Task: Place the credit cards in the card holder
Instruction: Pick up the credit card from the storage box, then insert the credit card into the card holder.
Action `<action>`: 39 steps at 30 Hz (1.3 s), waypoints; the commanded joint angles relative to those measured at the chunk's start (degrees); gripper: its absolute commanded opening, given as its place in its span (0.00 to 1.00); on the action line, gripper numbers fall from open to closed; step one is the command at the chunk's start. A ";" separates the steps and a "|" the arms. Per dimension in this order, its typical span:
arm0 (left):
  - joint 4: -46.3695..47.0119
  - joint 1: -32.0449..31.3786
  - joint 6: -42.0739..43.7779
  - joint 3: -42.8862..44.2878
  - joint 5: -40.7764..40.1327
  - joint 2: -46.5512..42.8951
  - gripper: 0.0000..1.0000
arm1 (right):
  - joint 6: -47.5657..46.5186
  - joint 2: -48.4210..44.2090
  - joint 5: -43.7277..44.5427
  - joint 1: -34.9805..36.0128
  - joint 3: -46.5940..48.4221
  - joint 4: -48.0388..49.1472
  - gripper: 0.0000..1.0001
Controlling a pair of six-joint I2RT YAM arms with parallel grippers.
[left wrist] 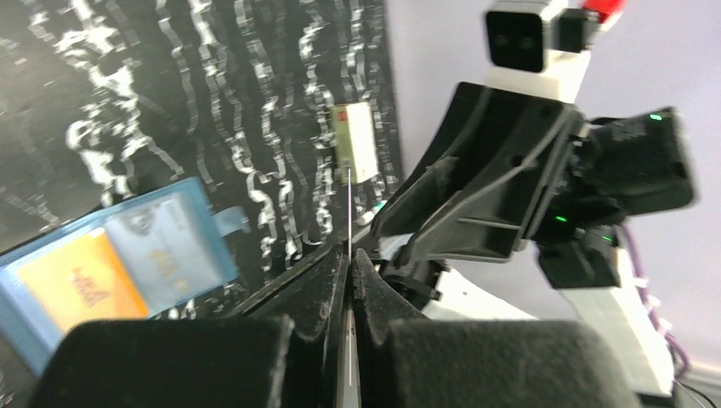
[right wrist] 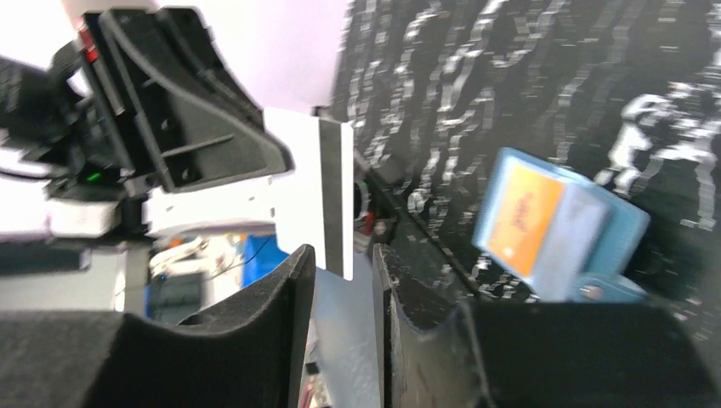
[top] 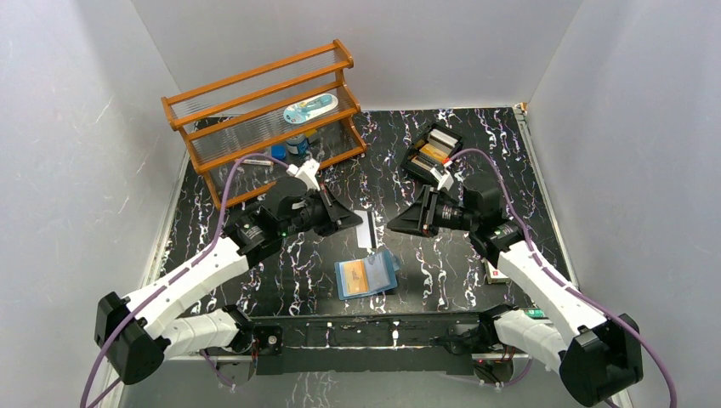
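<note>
One pale credit card [top: 367, 228] with a dark stripe hangs upright over the table's middle, between the two arms. My left gripper [top: 353, 219] is shut on it; in the left wrist view the card [left wrist: 349, 204] shows edge-on, pinched at the gripper's [left wrist: 350, 255] tips. My right gripper [top: 396, 224] faces it, and its jaws [right wrist: 344, 255] stand apart just short of the card's [right wrist: 336, 200] near edge. Below, the blue card holder [top: 367, 274] lies open flat, with an orange card [right wrist: 525, 212] and a pale card [left wrist: 161, 242] in its slots.
A black tray [top: 432, 153] with more cards stands at the back right. A wooden rack [top: 263, 110] with small items fills the back left. A small pale card-like thing [left wrist: 355, 140] lies on the table by the right arm.
</note>
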 commanded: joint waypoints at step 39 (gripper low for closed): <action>16.09 0.64 1.85 -22.03 3.81 12.86 0.00 | -20.38 25.24 42.14 21.85 1.93 -21.39 0.26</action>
